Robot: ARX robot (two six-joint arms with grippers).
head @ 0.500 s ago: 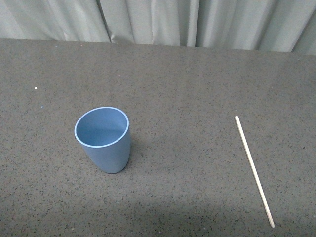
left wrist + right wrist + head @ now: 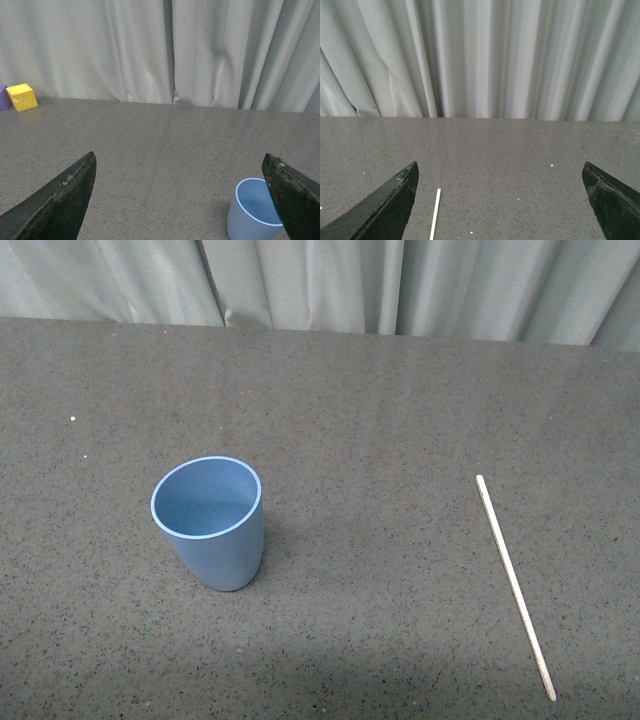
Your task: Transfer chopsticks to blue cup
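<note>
The blue cup (image 2: 210,525) stands upright and empty on the grey table, left of centre in the front view. It also shows in the left wrist view (image 2: 252,210), partly behind one finger. The chopstick (image 2: 514,583), a single pale stick, lies flat on the table at the right. Its far end shows in the right wrist view (image 2: 435,214) close to one finger. My left gripper (image 2: 179,162) is open and empty above the table. My right gripper (image 2: 500,170) is open and empty. Neither arm shows in the front view.
A grey curtain (image 2: 320,285) hangs along the table's far edge. A yellow block (image 2: 22,96) and a purple one (image 2: 3,97) sit by the curtain in the left wrist view. Small white specks (image 2: 73,419) dot the table.
</note>
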